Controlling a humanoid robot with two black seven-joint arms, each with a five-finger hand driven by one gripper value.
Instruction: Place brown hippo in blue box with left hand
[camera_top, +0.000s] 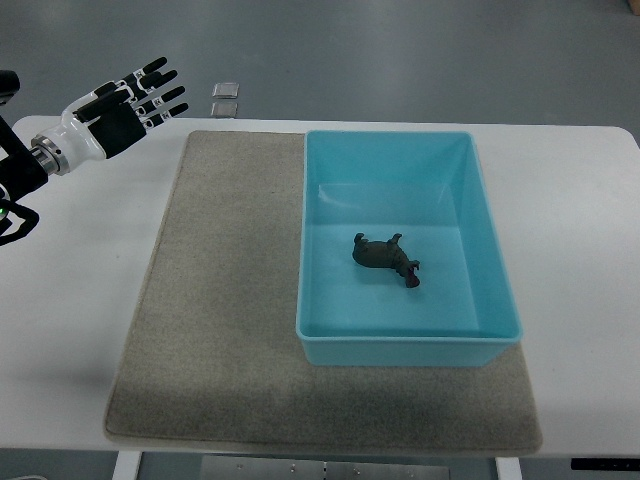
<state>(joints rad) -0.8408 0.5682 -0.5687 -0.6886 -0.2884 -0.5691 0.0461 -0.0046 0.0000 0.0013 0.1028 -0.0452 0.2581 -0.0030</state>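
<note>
Fingers spread, released; brown hippo lies inside smooth rectangular blue box.

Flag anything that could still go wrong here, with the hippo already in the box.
Little remains at risk. The brown hippo lies on its side inside the blue box, so it counts as placed but not upright. The left hand hovers open over the table's far left corner; a careless sweep back could nudge the box across the mat.
</note>
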